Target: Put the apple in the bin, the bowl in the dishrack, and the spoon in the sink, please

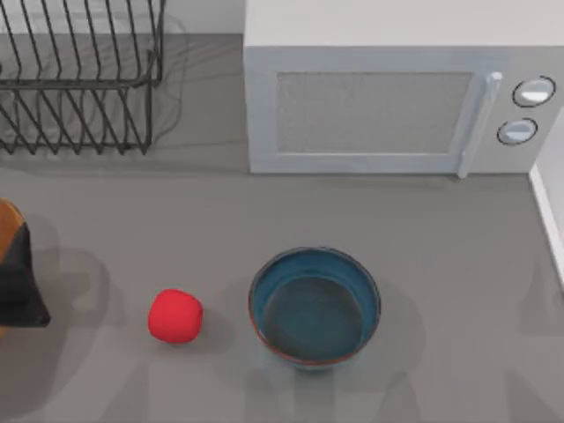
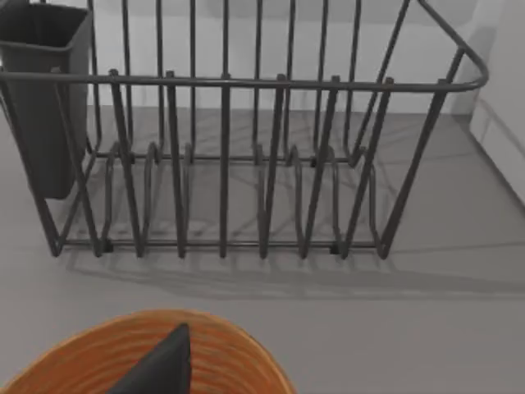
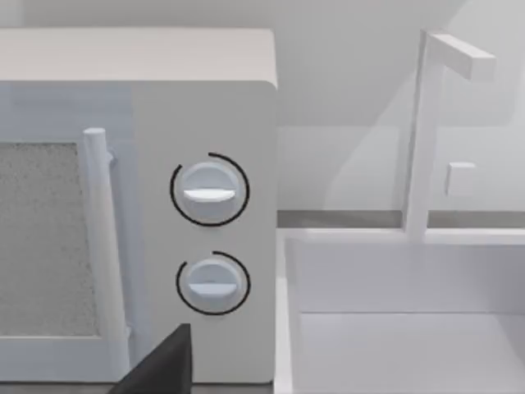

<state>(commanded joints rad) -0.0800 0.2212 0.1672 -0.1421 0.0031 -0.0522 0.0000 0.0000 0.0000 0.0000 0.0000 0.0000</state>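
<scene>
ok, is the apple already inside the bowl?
No, in the top view the apple sits on the table, apart from the bowl and on its left.

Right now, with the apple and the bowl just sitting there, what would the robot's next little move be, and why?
Probably the left arm swings over the apple and lowers toward it. The apple sits free on the table, left of the bowl, nearest the left side, where the orange-brown container shows beneath the left wrist. Nothing is held yet.

text: none readable | microwave (image 1: 397,97) dials (image 3: 209,191): unmarked arcs, no numbers | dishrack (image 1: 75,75), bowl (image 1: 315,306): no labels
</scene>
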